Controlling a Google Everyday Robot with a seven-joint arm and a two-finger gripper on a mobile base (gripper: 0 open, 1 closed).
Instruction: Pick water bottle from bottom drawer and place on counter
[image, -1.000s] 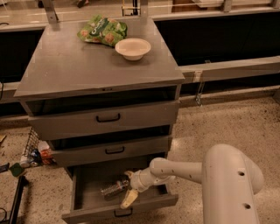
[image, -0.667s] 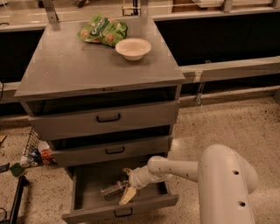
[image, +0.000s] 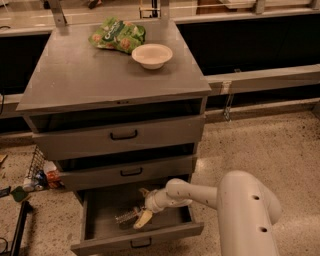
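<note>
- reaching into the open bottom drawer (image: 140, 243) from the right, the pale robot arm (image: 200, 192) stretches leftward from its bulky rounded body at the lower right of the view.
- the gripper (image: 143, 206) sits inside the drawer, low over its dark floor and a little right of the middle.
- its two fingers look spread apart: one yellowish finger (image: 141, 219) slants down and to the left, and the other tip shows higher up near the back of the drawer.
- the water bottle (image: 126, 216) lies on its side on the drawer floor, just left of the gripper, with its right end right beside the lower finger. whether they touch cannot be told.
- the bottle's right end is between the fingers as far as can be seen, and nothing is pinched.
- the bottom drawer stands far out from the cabinet, and its narrow front panel with the small black loop handle is nearest the camera.
- the middle drawer (image: 130, 172) and the top drawer (image: 120, 136) above it each stand out a short way, with a dark gap over each front.
- the counter (image: 90, 80) is a flat grey top. at its far end lie a green snack bag (image: 117, 36) and a white bowl (image: 152, 55), close beside each other, with the bowl to the right and nearer.
- a long pale ledge (image: 260, 77) with dark panels runs behind the cabinet.
- some small clutter (image: 37, 177) lies on the speckled floor (image: 260, 145) to the left of the cabinet.
</note>
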